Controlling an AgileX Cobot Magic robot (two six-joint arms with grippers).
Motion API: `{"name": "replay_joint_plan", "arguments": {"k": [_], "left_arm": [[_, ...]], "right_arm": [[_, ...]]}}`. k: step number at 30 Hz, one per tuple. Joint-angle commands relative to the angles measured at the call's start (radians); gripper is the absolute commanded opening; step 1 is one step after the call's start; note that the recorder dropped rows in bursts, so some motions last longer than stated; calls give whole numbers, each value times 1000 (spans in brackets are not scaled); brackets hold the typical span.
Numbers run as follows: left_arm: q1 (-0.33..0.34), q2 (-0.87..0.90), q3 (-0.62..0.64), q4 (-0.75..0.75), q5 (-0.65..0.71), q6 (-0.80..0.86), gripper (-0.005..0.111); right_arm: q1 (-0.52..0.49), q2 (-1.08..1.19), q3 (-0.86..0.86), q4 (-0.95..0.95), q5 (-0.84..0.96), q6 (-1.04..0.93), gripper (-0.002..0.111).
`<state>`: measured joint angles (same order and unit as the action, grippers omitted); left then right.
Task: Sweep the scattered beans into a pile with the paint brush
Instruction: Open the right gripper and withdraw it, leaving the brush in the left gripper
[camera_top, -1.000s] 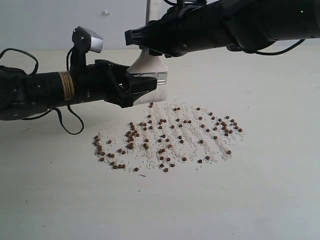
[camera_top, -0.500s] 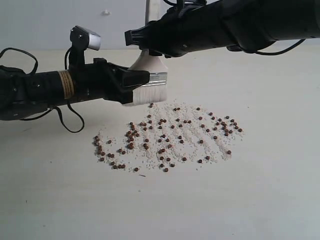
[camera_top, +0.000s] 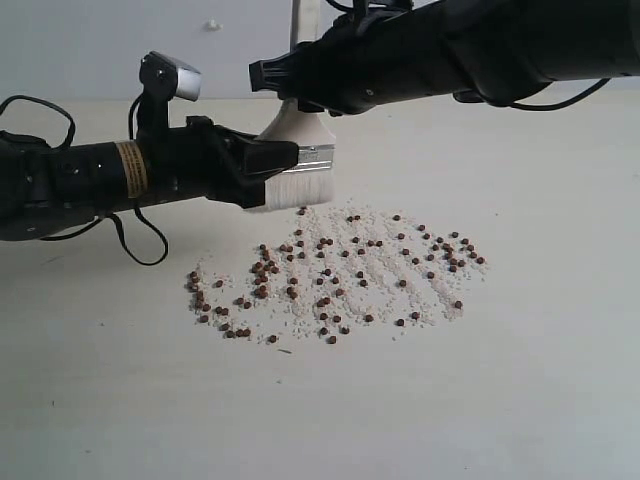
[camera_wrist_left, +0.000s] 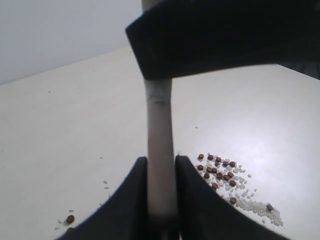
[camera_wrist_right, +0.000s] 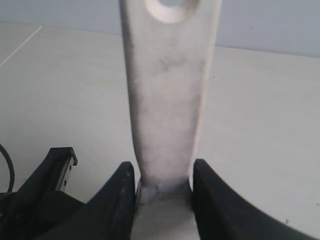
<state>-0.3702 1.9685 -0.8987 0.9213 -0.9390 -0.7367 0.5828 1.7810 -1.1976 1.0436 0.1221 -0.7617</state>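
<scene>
The paint brush (camera_top: 300, 128) is held upright, clamped near its ferrule by the left gripper (camera_top: 285, 165) and on its handle by the right gripper (camera_top: 295, 85), with the beans (camera_top: 340, 270) scattered just below the left gripper's tips.

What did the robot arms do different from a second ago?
The left gripper closed its jaws onto the paint brush near the bristles; before, they stood open around it. The right gripper kept holding the handle. The beans stayed scattered as they were.
</scene>
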Motion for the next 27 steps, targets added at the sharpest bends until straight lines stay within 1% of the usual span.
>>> {"name": "replay_joint_plan", "arguments": {"k": [1,4,8,15,18,22,27], "left_arm": [[0,-2,-8,16,-12,1,0],[0,-2,-8,16,-12,1,0],[1,-2,-12,10,-12,1,0],[3,-2,-26,17,-6,-15,0],[14,-2,-27,17,-6,-21,0],[37,-2,-27,34,-6,-44,0],[60,-2,-27,61,-6,-51,0]], "right_arm": [[-2,1,-7,-6,-21,-2,46],[-2,1,-7,-6,-24,-2,56],[-2,-8,-7,-6,-27,1,62],[-2,-68,-5,-6,-17,6,67],[-7,-100,-5,-8,-11,6,67],[-51,-149,26,-14,10,6,67],[-140,-258,112,-74,22,6,67]]}}
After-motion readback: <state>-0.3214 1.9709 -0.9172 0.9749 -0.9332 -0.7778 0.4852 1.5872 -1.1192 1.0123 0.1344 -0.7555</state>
